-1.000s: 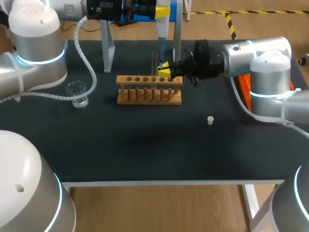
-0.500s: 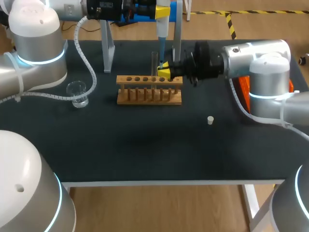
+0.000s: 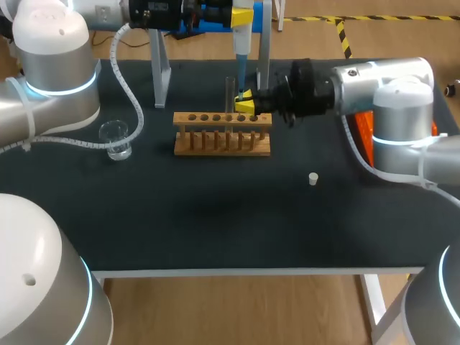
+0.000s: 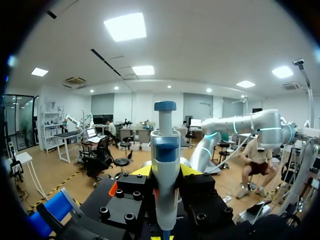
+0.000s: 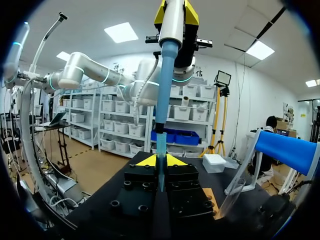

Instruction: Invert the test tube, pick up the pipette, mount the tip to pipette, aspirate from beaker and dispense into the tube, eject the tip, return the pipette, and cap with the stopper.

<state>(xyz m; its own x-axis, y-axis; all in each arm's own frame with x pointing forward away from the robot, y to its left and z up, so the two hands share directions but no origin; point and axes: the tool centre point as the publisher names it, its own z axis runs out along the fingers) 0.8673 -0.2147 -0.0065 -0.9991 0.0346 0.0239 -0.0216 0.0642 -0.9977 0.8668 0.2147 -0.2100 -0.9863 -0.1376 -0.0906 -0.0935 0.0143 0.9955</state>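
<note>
Looking down from the head view, we have our left gripper (image 3: pixel 242 16) clenched on the pipette (image 3: pixel 239 61) at the far edge of the table (image 3: pixel 215 215), with the shaft hanging over the wooden rack (image 3: pixel 223 136). Our right gripper (image 3: pixel 245 106) sits at the rack's far right end, just right of the test tube (image 3: pixel 231 90) standing in it. The beaker (image 3: pixel 115 139) is well to the left. The stopper (image 3: pixel 313 178) lies nearer and to the right. Open room is all on the near side; the stand (image 3: pixel 162 75) crowds the far side.

From the left wrist view, the pipette body sits clamped between the fingers, plunger end pointing away.

From the right wrist view, the fingers pinch the tip (image 5: pixel 160 172), and the shaft meets it end-on. We judge that mounting is under way. An off-axis press could bend the tip or push it through the grip. The test tube is just beside the fingers, so a sideways swing could knock it.
</note>
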